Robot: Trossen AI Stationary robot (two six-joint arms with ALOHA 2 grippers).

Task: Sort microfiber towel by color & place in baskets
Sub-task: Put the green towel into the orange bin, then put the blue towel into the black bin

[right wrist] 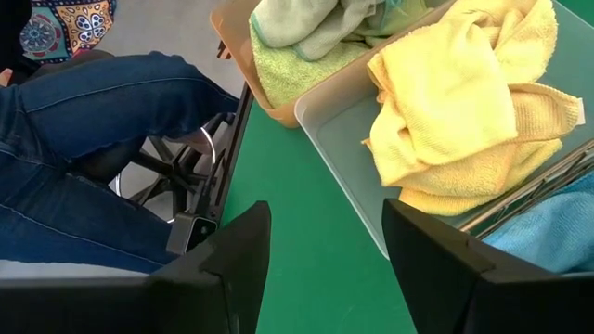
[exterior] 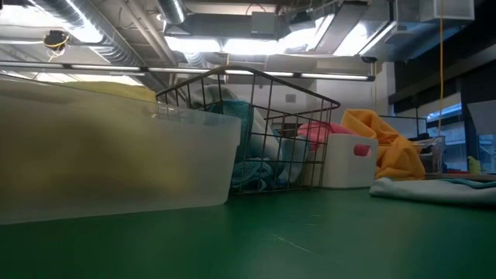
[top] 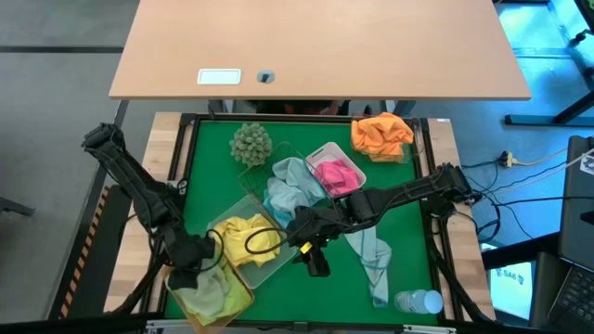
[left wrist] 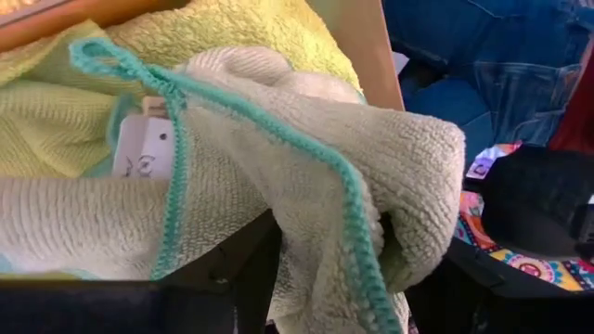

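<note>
My left gripper (top: 193, 269) hangs over the amber basket (top: 237, 301) at the table's near left corner, open, with a pale lime green towel (left wrist: 306, 158) bunched between its fingers. More lime towels (right wrist: 297, 37) fill that basket. My right gripper (top: 314, 260) is open and holds nothing, over the bare mat beside the frosted clear bin (top: 278, 269) of yellow towels (top: 246, 237). The dark wire mesh basket (top: 278, 158) holds light blue towels (top: 290, 186). The white bin (top: 320, 153) holds a pink one (top: 336, 173). An orange towel (top: 382, 135) lies in a bin at the far right and a light blue towel (top: 371, 255) lies on the mat. My left gripper comes down from above into the amber basket. A fold of the pale lime towel with its teal stitched edge (left wrist: 357, 232) lies between and over the open fingers (left wrist: 246, 269). The towel hides the fingertips. The rest of the towel lies on the lime towels below.
A grey-green bobbly ball (top: 251, 144) sits at the mat's far left. A clear bottle (top: 418, 301) lies at the near right corner. A person in jeans (right wrist: 93, 139) sits just off the table's near edge. Bare mat (top: 325, 297) lies under and near my right gripper.
</note>
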